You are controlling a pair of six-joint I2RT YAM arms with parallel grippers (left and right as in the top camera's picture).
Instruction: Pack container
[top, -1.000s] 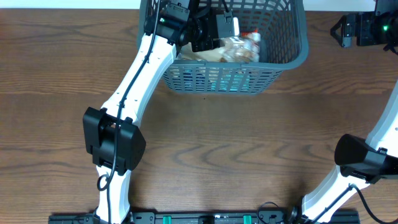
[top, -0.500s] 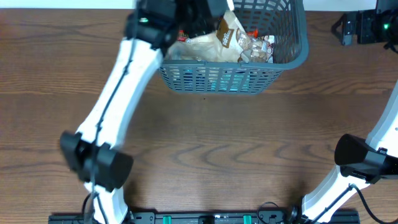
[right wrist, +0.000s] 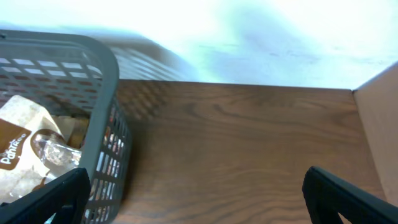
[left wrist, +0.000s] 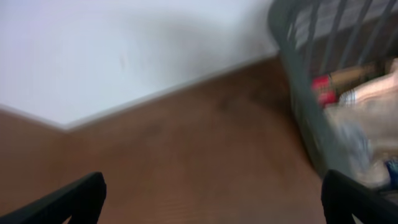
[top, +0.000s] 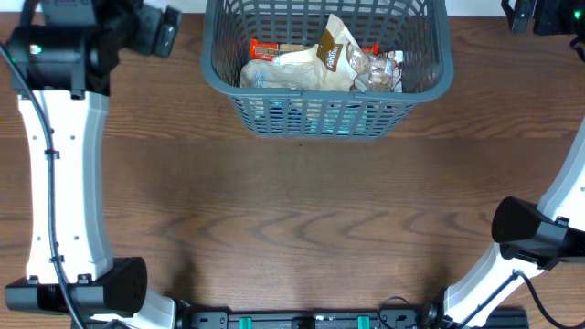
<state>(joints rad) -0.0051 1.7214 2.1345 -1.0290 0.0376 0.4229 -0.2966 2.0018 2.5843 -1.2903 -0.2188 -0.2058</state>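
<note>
The dark grey lattice container (top: 419, 90) stands at the back middle of the table and holds several snack packets (top: 322, 64), among them a beige and brown bag and a red bar. It also shows in the left wrist view (left wrist: 298, 87) and the right wrist view (right wrist: 102, 112). My left gripper (top: 163, 29) is open and empty, left of the container near the table's back edge; its fingertips (left wrist: 211, 202) frame bare wood. My right gripper (top: 521, 16) is open and empty at the back right corner, right of the container; its fingertips (right wrist: 199, 196) frame bare wood.
A white wall (left wrist: 124, 50) runs along the table's back edge. A light brown panel (right wrist: 379, 137) stands at the far right in the right wrist view. Brown wood table (top: 302, 210) stretches in front of the container.
My left arm has swung out of the container to the left, leaving the beige bag lying inside among the packets. The right gripper has shifted slightly up at the back right.
</note>
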